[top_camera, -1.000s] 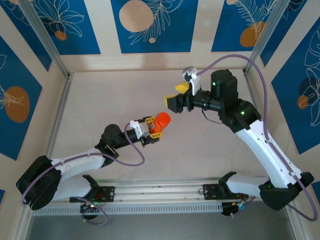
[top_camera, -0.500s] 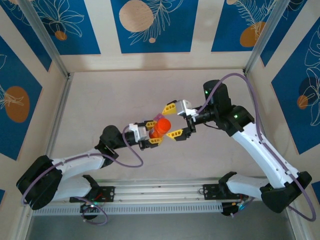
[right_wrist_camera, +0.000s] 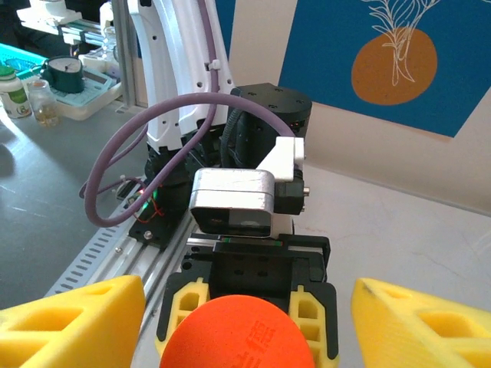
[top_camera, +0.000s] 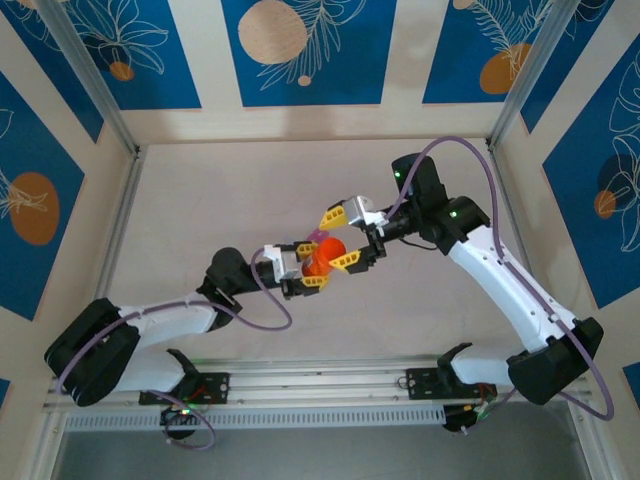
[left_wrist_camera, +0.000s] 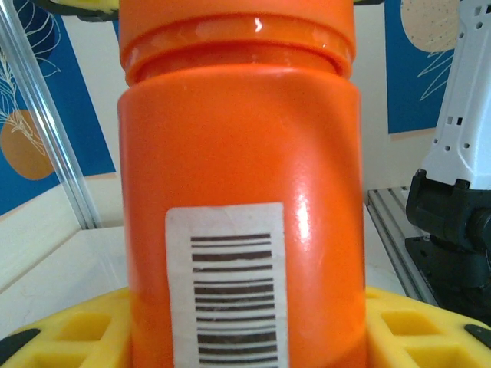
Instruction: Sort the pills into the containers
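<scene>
A: Step in hand, as I read it: taking the cap off. The left gripper (top_camera: pixel 306 264) is clamped on the orange bottle (top_camera: pixel 324 256) at mid-table, with its arm reaching in from 8 o'clock.

B: The left wrist view agrees. 2 yellow fingers (left_wrist_camera: pixel 69 330) press the bottle low down, on either side of the barcode label (left_wrist_camera: pixel 226 284). And the right gripper?

A: The right gripper (top_camera: pixel 341 240) comes in from 2 o'clock with its jaws spread wide, 1 on each side of the cap (right_wrist_camera: pixel 239 333). The right wrist view shows a gap on both sides, so there is no contact yet.

B: Where are the containers?

A: I take the small pink-purple patch at 11 o'clock of the bottle for the containers (top_camera: pixel 319 236). It is mostly hidden under the bottle and left gripper, so I cannot confirm that. The pills are presumably inside the bottle, whose wall is opaque.

B: What would make this step go well?

A: 4 points, all judgement.
1. Centre the cap between the pads before closing. It looks roughly centred now.
2. Close on the cap only. The rim below it must stay free, or the twist will fight the left gripper's hold.
3. Twist about the bottle's own axis, then lift straight off along it.
4. Keep the mouth tipped up. The tilt is hard to judge from above.

B: What are the risks?

A: The bottle is smooth and glossy, so it may spin in the left gripper's hold. Pills would spill if the cap came off with a jerk.
</scene>
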Motion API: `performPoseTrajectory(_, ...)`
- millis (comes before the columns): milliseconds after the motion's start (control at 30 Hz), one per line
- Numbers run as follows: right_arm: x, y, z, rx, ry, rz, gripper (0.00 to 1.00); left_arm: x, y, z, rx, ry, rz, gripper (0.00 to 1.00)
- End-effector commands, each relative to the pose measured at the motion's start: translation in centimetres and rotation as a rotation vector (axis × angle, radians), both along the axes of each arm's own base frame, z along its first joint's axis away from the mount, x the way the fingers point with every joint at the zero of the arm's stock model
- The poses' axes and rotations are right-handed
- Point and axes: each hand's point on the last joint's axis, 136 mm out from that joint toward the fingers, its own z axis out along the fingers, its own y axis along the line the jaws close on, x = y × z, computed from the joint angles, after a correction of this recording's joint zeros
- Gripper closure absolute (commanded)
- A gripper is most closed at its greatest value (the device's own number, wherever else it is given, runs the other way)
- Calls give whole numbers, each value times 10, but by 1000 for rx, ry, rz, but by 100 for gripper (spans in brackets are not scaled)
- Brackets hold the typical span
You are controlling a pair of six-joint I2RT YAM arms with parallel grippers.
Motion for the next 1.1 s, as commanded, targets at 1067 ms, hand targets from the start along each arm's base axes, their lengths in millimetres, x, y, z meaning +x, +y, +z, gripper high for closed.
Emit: performPoseTrajectory(1067, 36, 12, -51, -106, 114, -246, 54, 41, 7, 53, -116, -29, 123, 100)
